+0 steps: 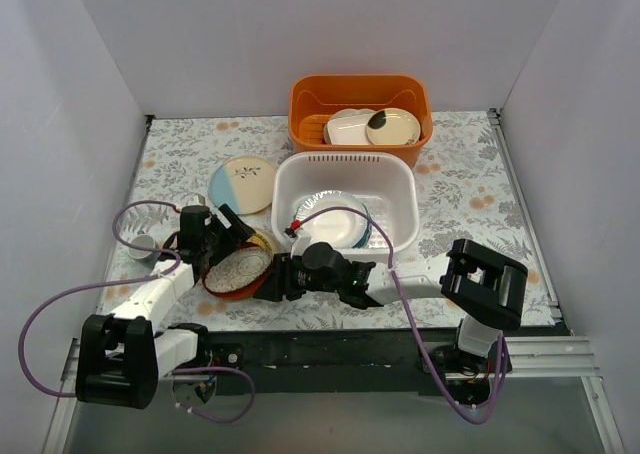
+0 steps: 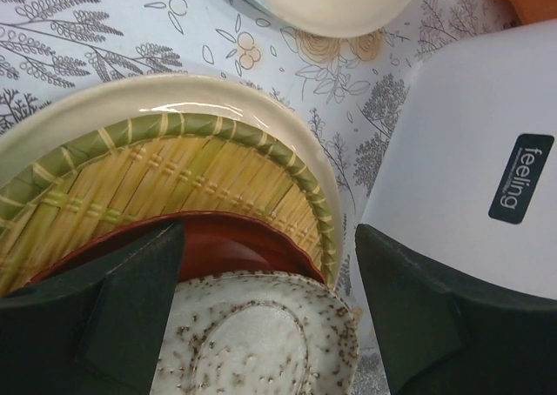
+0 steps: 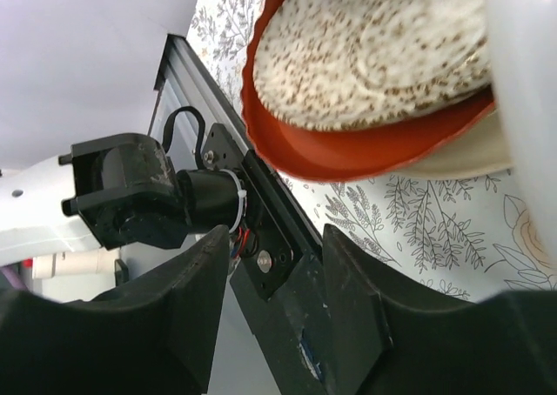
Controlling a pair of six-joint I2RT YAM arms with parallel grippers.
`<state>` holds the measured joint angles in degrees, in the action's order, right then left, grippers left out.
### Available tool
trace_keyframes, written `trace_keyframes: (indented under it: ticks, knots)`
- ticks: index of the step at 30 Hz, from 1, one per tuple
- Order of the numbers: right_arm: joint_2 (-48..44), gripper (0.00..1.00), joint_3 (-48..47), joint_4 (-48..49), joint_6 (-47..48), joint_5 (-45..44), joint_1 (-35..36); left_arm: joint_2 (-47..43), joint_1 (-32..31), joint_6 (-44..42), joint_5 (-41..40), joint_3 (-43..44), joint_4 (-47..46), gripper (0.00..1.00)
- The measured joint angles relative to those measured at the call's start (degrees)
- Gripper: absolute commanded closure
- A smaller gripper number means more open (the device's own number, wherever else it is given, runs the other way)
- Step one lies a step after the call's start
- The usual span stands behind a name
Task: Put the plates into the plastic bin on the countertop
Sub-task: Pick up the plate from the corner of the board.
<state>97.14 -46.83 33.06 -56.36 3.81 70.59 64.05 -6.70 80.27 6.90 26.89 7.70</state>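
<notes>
Left fingers [image 2: 122,317] wide apart, holding nothing, over speckled plate [image 2: 261,343] stacked on red plate [image 2: 235,247] and yellow woven plate [image 2: 174,177], just beside white bin [image 2: 461,108]. Right fingers [image 3: 191,325] apart, empty, low at stack's near side. Bin on surface [image 1: 470,194] holds plates [image 1: 335,224]; cream-blue plate [image 1: 243,183] lies left of it.

Wht bin [image 1: 402,196], red/speckled plate [image 1: 238,268]

a dark label [image 2: 520,178] reading "feeling" sits on the white plastic bin's [image 2: 452,151] outer wall.
</notes>
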Motion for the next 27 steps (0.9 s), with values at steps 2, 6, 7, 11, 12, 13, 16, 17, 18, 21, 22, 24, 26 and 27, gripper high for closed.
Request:
trace_keyframes:
  ticks: [2, 6, 7, 11, 12, 13, 16, 17, 18, 21, 22, 24, 26, 27]
  knots:
    - [0.0, 0.43, 0.0, 0.0, -0.1, -1.1, 0.2, -1.7, 0.0, 0.2, 1.0, -1.2, -0.2, 0.22]
    - [0.1, 0.43, 0.0, -0.1, -0.3, -3.0, 0.6, -6.8, 0.1, 1.0, 3.2, -4.1, 0.1, 0.23]
    - [0.2, 0.43, 0.0, 0.0, -0.3, -3.5, 0.7, -7.7, 0.1, 1.1, 3.6, -4.5, 0.2, 0.23]
    - [0.4, 0.43, 0.0, -0.1, -0.2, -5.2, 1.0, -10.6, 0.1, 1.6, 4.5, -5.8, 0.5, 0.24]
    - [0.4, 0.43, 0.0, -0.1, -0.2, -5.7, 1.1, -11.4, 0.0, 1.7, 4.7, -6.0, 0.5, 0.24]
    - [0.4, 0.43, 0.0, -0.1, -0.2, -6.3, 1.2, -12.0, -0.1, 1.9, 5.0, -6.1, 0.6, 0.25]
    - [0.4, 0.43, 0.5, 0.0, -0.1, -7.9, 1.4, -13.3, -0.3, 2.3, 5.4, -6.6, 0.6, 0.26]
    - [0.4, 0.43, 0.5, -0.1, -0.1, -8.6, 1.4, -13.6, -0.4, 2.6, 5.6, -6.6, 0.6, 0.26]
    - [0.4, 0.43, 0.6, -0.1, 0.0, -9.2, 1.5, -13.8, -0.5, 2.8, 5.8, -6.7, 0.6, 0.26]
    - [0.5, 0.43, 0.6, -0.5, 0.0, -10.9, 1.5, -15.0, -1.0, 3.6, 6.5, -7.0, 0.7, 0.27]
    - [0.5, 0.43, 0.6, -0.6, 0.0, -11.4, 1.5, -15.6, -1.2, 3.8, 6.7, -7.2, 0.8, 0.27]
    - [0.8, 0.43, 0.5, -0.5, 0.4, -12.3, 1.6, -16.7, -1.7, 4.5, 7.4, -7.6, 1.4, 0.28]
    - [1.2, 0.43, 0.2, -0.8, 0.8, -13.4, 1.8, -17.3, -2.4, 4.9, 7.8, -7.8, 2.2, 0.28]
    - [1.6, 0.44, -0.2, -1.1, 1.0, -14.1, 1.9, -17.5, -2.7, 5.1, 7.9, -7.8, 2.5, 0.28]
